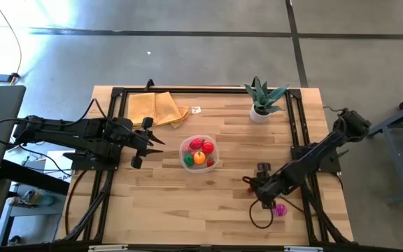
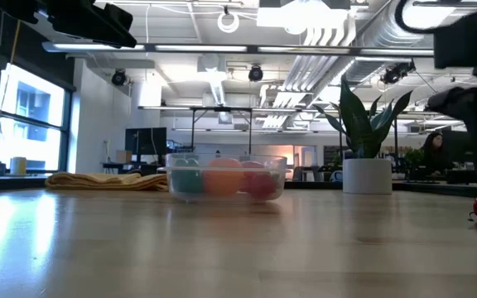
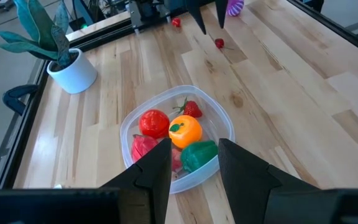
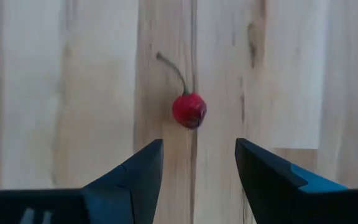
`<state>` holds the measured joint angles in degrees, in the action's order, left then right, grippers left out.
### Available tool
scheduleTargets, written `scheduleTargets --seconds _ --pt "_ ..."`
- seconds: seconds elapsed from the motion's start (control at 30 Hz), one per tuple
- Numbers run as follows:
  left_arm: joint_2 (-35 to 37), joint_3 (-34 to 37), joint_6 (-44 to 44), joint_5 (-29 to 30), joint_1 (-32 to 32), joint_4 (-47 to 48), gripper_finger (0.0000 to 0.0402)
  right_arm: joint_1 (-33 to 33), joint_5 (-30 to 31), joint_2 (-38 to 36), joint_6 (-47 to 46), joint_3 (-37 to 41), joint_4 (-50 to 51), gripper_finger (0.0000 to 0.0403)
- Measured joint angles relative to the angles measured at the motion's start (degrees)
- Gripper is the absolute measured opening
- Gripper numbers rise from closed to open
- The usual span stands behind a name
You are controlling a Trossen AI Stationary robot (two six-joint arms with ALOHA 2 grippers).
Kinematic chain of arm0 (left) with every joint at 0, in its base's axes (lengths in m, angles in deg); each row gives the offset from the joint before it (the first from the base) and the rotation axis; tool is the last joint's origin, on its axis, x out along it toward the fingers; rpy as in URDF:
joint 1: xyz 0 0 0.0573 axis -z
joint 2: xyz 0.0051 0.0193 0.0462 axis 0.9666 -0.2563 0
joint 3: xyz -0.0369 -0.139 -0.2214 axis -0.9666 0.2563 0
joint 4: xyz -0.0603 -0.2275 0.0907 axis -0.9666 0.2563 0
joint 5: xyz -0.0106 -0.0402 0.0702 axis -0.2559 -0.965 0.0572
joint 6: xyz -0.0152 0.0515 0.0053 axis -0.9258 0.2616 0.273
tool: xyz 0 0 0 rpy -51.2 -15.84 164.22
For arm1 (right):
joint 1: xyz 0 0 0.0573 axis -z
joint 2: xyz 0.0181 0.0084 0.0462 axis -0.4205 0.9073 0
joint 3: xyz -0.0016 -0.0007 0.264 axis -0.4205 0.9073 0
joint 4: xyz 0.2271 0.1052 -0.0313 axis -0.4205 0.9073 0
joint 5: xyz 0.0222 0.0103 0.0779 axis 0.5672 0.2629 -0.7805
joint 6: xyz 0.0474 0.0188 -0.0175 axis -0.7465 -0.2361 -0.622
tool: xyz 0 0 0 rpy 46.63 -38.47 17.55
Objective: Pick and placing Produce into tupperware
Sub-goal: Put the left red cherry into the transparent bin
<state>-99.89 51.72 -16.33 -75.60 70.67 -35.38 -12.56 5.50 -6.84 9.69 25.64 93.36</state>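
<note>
The right gripper (image 4: 197, 163) points down at the pale plank table (image 1: 187, 210), jaws parted and empty over one glossy round cherry (image 4: 189, 111) with a thin curved stem. The clear round-cornered tupperware (image 1: 199, 152) at mid-table holds five smooth toy pieces — left gripper (image 1: 147, 142) part open, high above the table off to its left.

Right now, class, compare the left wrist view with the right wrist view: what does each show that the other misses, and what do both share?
Only the left wrist view shows the tupperware holding an orange piece, a red tomato, a strawberry and a green piece, plus the potted plant. Only the right wrist view shows the right gripper from behind, open, aimed at the cherry and not touching it. Both share that cherry on the wooden table.
</note>
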Motion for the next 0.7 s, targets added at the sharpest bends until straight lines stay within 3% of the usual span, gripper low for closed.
scheduleTargets --seconds 0.37,0.7 --pt "0.0 0.0 0.0 0.0 0.0 0.0 0.0120 0.3 -0.6 7.2 5.6 0.0 -1.9 0.0193" --pt "0.0 0.0 0.0 0.0 0.0 0.0 0.0120 2.0 -1.3 8.8 8.9 -0.1 -4.7 0.0192"
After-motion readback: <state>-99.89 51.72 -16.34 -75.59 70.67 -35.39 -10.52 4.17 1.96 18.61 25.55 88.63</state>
